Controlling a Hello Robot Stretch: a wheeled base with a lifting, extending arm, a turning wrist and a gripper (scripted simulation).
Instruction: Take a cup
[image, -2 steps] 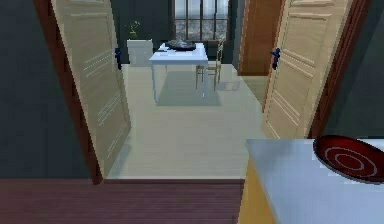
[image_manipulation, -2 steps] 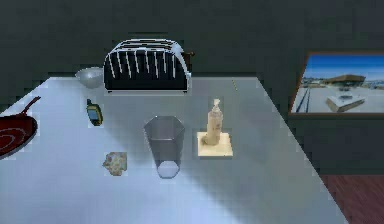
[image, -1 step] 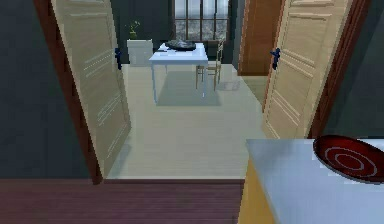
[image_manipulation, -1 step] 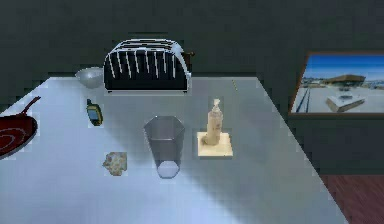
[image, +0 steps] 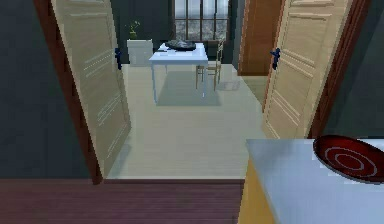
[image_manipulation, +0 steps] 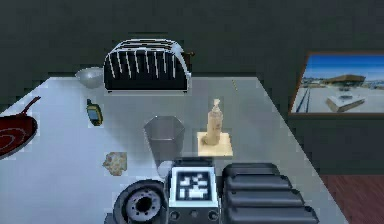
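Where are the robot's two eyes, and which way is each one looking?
Forward view: on the robot, facing ahead and slightly down, past open doors to a white table.
Arm side view: on the robot's body, facing sideways over a grey counter with toaster and cup; its arm and gripper show at the bottom.
Shared: the red pan and that counter.

The cup (image_manipulation: 165, 137) looks glassy, the toaster (image_manipulation: 148, 66) glossy metal
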